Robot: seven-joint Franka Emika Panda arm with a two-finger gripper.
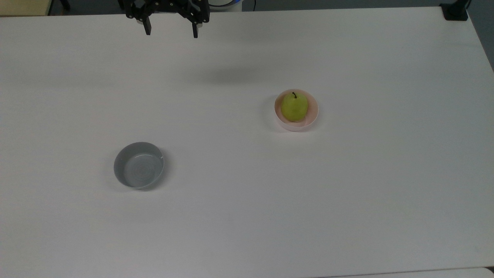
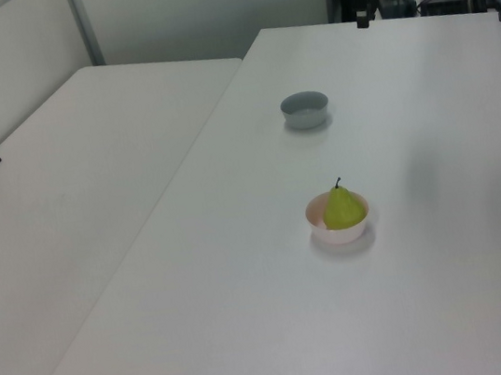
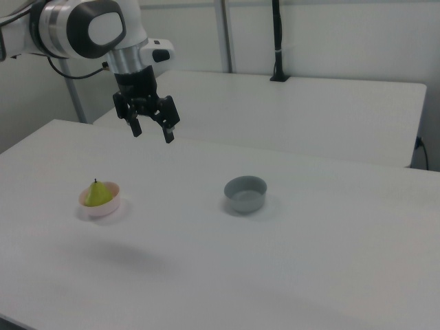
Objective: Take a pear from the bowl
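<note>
Pear (image 1: 294, 107), small, rounded, yellow-green with a short dark stem: seated upright inside the small round pale pink bowl (image 1: 313, 116) on the white table (image 1: 247, 216). Grey round bowl (image 1: 139, 165): well apart, toward the top view's left. Black two-finger gripper (image 1: 171, 30): raised above the table's far edge, fingers (image 1: 147, 27) spread, holding nothing, apparently well clear of both bowls.

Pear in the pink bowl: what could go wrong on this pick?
1. The rounded yellow-green pear nearly fills the small pale pink bowl, so a finger of the open pincer may hit the rim and tip or drag the bowl.
2. The pear stands stem-up; its tapering top could slip from a high grasp.
3. The pincer hangs high, far from the bowl: the long approach needs accurate alignment.
</note>
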